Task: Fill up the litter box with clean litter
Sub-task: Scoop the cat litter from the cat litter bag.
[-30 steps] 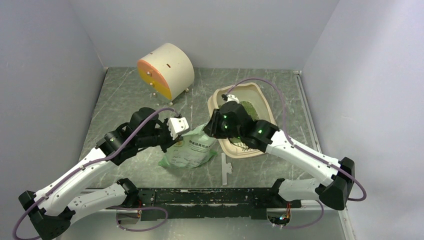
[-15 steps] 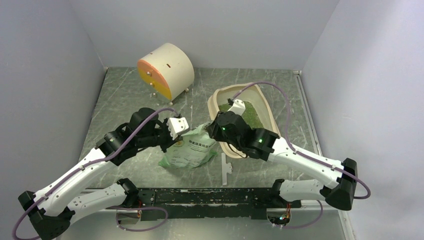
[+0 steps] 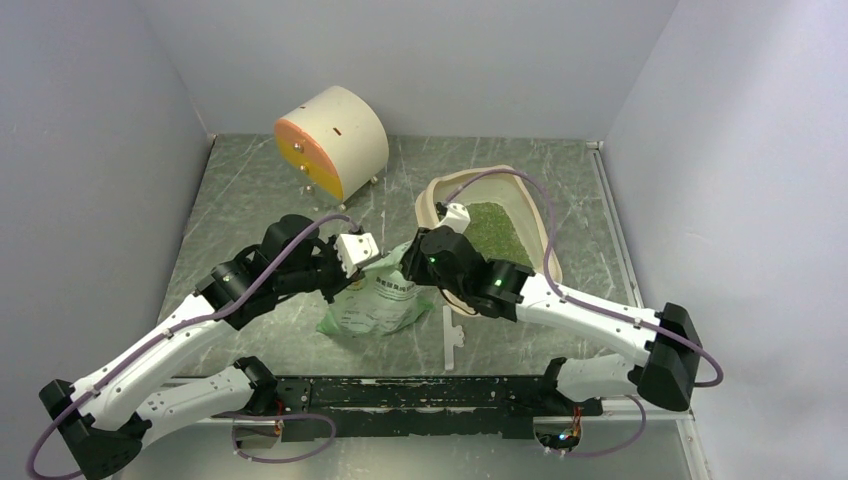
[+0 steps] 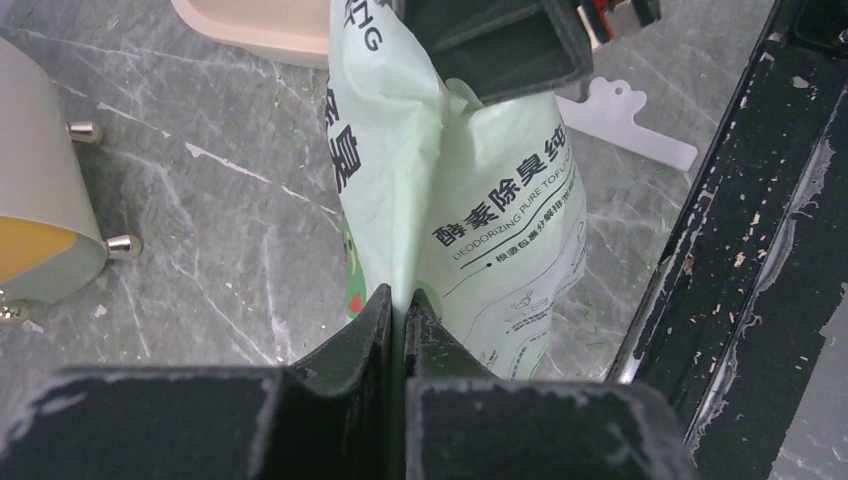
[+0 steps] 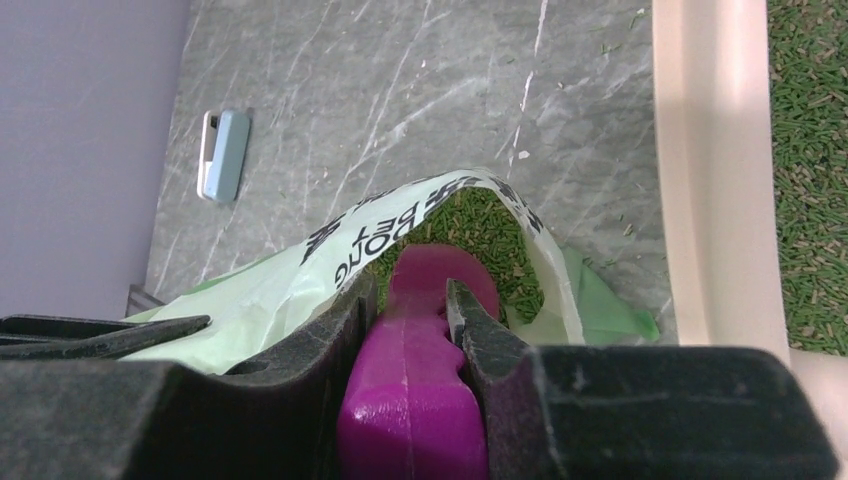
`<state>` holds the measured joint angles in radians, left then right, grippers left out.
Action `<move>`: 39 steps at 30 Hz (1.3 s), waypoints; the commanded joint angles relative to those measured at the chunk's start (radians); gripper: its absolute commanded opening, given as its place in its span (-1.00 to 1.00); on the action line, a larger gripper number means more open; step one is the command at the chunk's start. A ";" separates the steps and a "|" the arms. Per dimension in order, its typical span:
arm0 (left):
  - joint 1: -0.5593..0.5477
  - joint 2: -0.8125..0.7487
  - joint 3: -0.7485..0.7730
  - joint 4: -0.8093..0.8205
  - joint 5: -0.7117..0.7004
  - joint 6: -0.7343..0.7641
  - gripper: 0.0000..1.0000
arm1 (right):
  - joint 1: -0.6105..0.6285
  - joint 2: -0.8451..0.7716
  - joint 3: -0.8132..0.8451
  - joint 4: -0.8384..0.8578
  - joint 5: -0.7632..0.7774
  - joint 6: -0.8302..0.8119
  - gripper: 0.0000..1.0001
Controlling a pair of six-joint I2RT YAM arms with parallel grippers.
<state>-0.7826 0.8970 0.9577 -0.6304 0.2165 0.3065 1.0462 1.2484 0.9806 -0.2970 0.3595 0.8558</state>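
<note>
The beige litter box [image 3: 434, 205] stands right of centre, with a bed of green clean litter [image 3: 490, 228] inside; its rim [image 5: 710, 180] and litter [image 5: 810, 150] also show in the right wrist view. A light-green bag [image 3: 375, 300] stands just left of it. My left gripper [image 4: 403, 295] is shut on a fold of the bag [image 4: 480, 200], holding it upright. My right gripper [image 5: 410, 288] is shut on the handle of a magenta scoop [image 5: 420, 370]. The scoop's head is inside the bag's open mouth, on the green granules [image 5: 470, 225] there.
A cream half-cylinder cabinet [image 3: 330, 140] with an orange face stands at the back left. A flat white plastic piece [image 3: 452, 335] lies on the marble floor before the litter box. The black base rail [image 4: 760, 250] runs along the near edge. Grey walls enclose three sides.
My right arm has dipped slightly with the scoop, at the bag's mouth. The left arm and the bag have stayed put.
</note>
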 commanded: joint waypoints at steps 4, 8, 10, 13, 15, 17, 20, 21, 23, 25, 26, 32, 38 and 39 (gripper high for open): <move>-0.001 -0.016 -0.006 0.057 -0.034 -0.003 -0.91 | 0.056 0.140 -0.022 -0.097 0.039 -0.029 -1.00; 0.000 -0.019 -0.019 0.050 -0.065 0.002 -0.90 | 0.097 0.188 0.028 -0.155 0.110 -0.056 -1.00; 0.000 -0.019 -0.023 0.045 -0.066 0.005 -0.90 | 0.110 0.222 0.048 -0.163 0.092 -0.086 -1.00; -0.001 -0.016 -0.028 0.036 -0.060 0.005 -0.90 | 0.127 0.271 0.057 -0.148 0.031 -0.104 -1.00; -0.001 -0.016 -0.034 0.029 -0.060 0.000 -0.90 | 0.130 0.283 0.036 -0.106 -0.024 -0.097 -1.00; -0.001 -0.017 -0.039 0.024 -0.065 -0.005 -0.90 | 0.129 0.295 0.025 -0.081 -0.072 -0.091 -1.00; -0.001 -0.018 -0.051 0.026 -0.064 -0.019 -0.91 | 0.128 0.332 0.030 -0.077 -0.127 -0.081 -1.00; 0.000 -0.017 -0.054 0.028 -0.060 -0.025 -0.91 | 0.126 0.345 0.029 -0.071 -0.153 -0.077 -1.00; -0.001 -0.005 -0.059 0.029 -0.054 -0.038 -0.91 | 0.126 0.368 0.023 -0.048 -0.213 -0.072 -1.00; 0.000 0.011 -0.058 0.022 -0.050 -0.048 -0.91 | 0.126 0.381 0.007 -0.011 -0.266 -0.057 -1.00; -0.001 0.018 -0.055 0.015 -0.052 -0.051 -0.91 | 0.126 0.385 0.001 0.004 -0.282 -0.049 -1.00; 0.000 0.002 -0.059 0.022 -0.068 -0.058 -0.90 | 0.079 0.366 -0.055 0.143 -0.471 0.005 -1.00; -0.001 0.002 -0.024 0.033 -0.048 -0.048 -0.91 | 0.014 0.290 0.002 0.117 -0.601 -0.045 -1.00; 0.000 0.003 -0.015 0.033 -0.043 -0.045 -0.90 | 0.004 0.273 0.021 0.088 -0.609 -0.063 -1.00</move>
<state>-0.7731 0.8959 0.9058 -0.6735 0.0853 0.2710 1.0119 1.5028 1.0023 0.0151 0.1413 0.7914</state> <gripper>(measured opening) 0.078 0.301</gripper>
